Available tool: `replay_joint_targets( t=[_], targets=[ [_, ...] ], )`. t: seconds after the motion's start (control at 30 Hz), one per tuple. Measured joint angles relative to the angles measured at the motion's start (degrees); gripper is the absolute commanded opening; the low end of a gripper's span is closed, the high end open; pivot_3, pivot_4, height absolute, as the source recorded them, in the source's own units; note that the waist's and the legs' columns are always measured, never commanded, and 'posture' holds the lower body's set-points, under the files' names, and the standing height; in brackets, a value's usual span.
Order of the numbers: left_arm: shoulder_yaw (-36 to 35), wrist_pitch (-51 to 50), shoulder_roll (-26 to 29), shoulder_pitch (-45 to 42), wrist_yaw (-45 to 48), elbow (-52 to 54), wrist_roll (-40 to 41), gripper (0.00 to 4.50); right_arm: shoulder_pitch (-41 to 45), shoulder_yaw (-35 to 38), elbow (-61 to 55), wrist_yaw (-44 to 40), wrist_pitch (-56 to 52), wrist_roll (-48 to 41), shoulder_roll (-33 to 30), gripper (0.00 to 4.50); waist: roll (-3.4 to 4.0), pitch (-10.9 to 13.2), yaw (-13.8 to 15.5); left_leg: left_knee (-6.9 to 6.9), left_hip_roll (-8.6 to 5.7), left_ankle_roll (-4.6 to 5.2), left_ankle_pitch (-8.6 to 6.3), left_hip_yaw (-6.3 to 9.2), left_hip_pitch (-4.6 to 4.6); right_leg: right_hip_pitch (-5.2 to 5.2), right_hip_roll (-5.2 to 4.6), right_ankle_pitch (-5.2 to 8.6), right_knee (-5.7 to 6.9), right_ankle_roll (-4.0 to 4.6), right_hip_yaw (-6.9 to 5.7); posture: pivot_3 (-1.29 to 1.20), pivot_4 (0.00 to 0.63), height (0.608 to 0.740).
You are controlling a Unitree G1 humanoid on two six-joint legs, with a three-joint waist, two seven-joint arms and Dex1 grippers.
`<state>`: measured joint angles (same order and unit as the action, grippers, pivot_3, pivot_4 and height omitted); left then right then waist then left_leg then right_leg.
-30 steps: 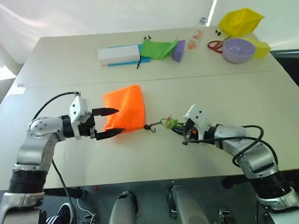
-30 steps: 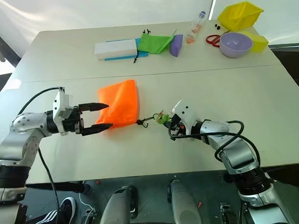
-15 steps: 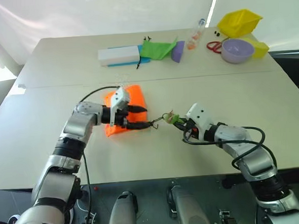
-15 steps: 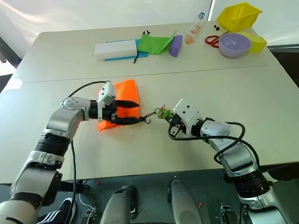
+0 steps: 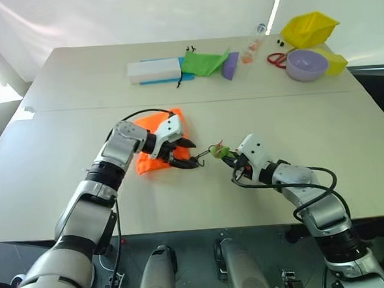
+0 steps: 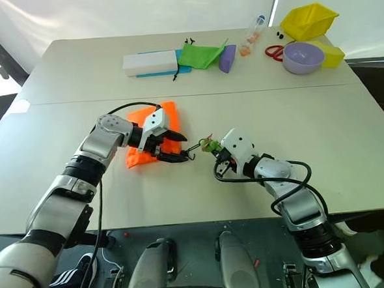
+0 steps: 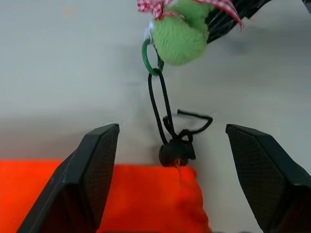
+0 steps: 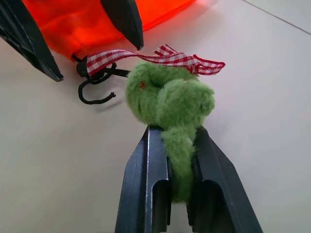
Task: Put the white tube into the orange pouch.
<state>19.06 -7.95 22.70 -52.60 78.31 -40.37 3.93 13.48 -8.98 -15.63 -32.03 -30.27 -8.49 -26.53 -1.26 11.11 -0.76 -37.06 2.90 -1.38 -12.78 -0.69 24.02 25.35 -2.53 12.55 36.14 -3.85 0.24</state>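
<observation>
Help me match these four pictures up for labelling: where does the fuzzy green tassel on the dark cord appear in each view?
Left eye view: fuzzy green tassel mid-table, right of the bright orange fabric pouch.
Right eye view: tassel just right of centre.
Left wrist view: tassel at the cord's far end.
Right wrist view: tassel clamped in the right gripper.
Shared landmark: the orange pouch.

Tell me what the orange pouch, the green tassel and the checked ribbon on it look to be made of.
The orange pouch: thin woven fabric, matte; it lies limp and creased. The green tassel: fuzzy plush or felted fibre, going by its fluffy, hairy surface; the right tool pinches it. The ribbon: woven red-and-white gingham cloth, probably cotton or polyester, with frayed-looking ends.
</observation>
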Motion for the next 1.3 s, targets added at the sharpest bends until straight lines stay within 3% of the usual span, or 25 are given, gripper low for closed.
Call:
replay_joint_targets(
  t=[0.07, 0.1, 0.17, 0.23, 0.97, 1.07, 1.3],
  targets=[
    [0.11, 0.06, 0.09, -0.02, -0.16, -0.35, -0.98, 3.75, 0.02, 0.0, 0.0, 0.05, 0.21, 0.07, 0.08, 0.0, 0.0, 0.0, 0.05, -0.03, 0.0, 0.0, 0.0, 0.0, 0.02, 0.0, -0.01, 0.01, 0.0, -0.02, 0.0, 0.0, 0.15, 0.74],
    [0.1, -0.06, -0.06, -0.03, -0.36, -0.51, -1.22, 3.51, 0.06, 0.0, 0.0, 0.08, 0.33, 0.15, 0.14, 0.0, 0.0, 0.0, 0.06, -0.04, -0.01, 0.0, 0.0, 0.0, 0.02, 0.0, -0.01, 0.02, -0.01, -0.04, 0.0, 0.0, 0.15, 0.74],
    [0.13, -0.2, -0.51, -0.02, -0.67, -0.47, -1.68, 2.87, 0.15, -0.01, 0.0, 0.1, 0.49, 0.37, 0.34, 0.0, 0.0, 0.0, 0.1, -0.05, -0.01, 0.0, 0.0, 0.0, 0.04, 0.0, -0.02, 0.03, -0.01, -0.05, 0.0, 0.0, 0.15, 0.74],
    [0.21, -0.69, -0.5, 0.05, -0.41, 0.11, -2.08, 1.92, 0.2, -0.02, 0.0, 0.09, 0.64, 0.39, 0.54, 0.0, 0.0, 0.0, 0.09, -0.05, -0.01, 0.0, 0.0, 0.0, 0.04, 0.0, -0.02, 0.01, -0.01, -0.03, 0.0, 0.0, 0.15, 0.74],
    [-0.16, -7.65, -1.11, 1.21, -1.08, 2.97, -2.02, 1.92, 0.43, -0.42, 0.01, -0.33, 0.64, 0.76, 0.73, 0.0, 0.0, 0.0, 0.07, -0.07, -0.01, 0.0, 0.0, 0.01, 0.04, -0.02, -0.01, -0.02, 0.0, -0.05, 0.0, 0.0, 0.15, 0.74],
    [-0.14, -7.59, -1.37, 1.47, -1.3, 3.39, -2.08, 1.11, 0.43, -0.57, 0.01, -0.33, 0.64, 0.9, 0.72, 0.0, 0.0, 0.0, 0.07, -0.07, -0.01, 0.0, 0.0, 0.01, 0.04, -0.02, -0.01, -0.02, 0.0, -0.03, 0.0, 0.0, 0.15, 0.74],
    [-0.09, -5.2, -1.32, 2.33, -1.37, 4.06, -2.16, 1.11, 0.48, -0.59, 0.01, -0.38, 0.64, 0.9, 0.71, 0.0, 0.0, 0.0, 0.06, -0.07, -0.01, 0.0, 0.0, 0.01, 0.03, -0.02, -0.01, -0.04, 0.01, -0.02, 0.0, 0.0, 0.15, 0.74]
  ],
)
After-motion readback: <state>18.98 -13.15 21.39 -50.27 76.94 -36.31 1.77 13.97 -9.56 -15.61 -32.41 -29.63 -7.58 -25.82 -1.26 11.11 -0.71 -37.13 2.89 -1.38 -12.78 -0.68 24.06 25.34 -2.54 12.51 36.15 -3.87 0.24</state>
